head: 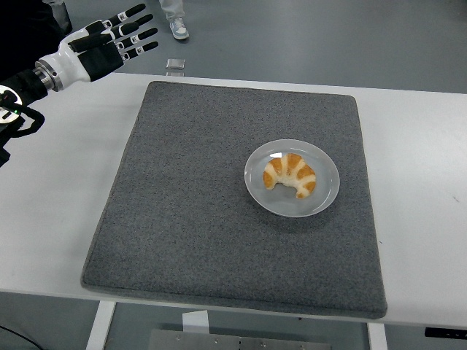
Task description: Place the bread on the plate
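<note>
Bread (290, 175), curved glossy croissant, lies on round grey plate (325, 195) atop coarse grey felt mat (190, 204). Left hand (98, 49) top-left, fingers spread, empty; arm cut off by edge.

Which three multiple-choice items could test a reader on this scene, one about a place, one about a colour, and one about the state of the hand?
1. Where does the bread lie?
A. on the plate
B. on the bare mat
C. in the hand

2. What colour is the mat?
A. white
B. grey
C. blue

3. How is the left hand?
A. closed on the bread
B. pressed on the plate
C. open and holding nothing

Answers:
1 A, the bread rests inside the rim of the plate.
2 B, the mat is dark grey on the white table.
3 C, its fingers are spread at the far left corner, away from the plate.
</note>
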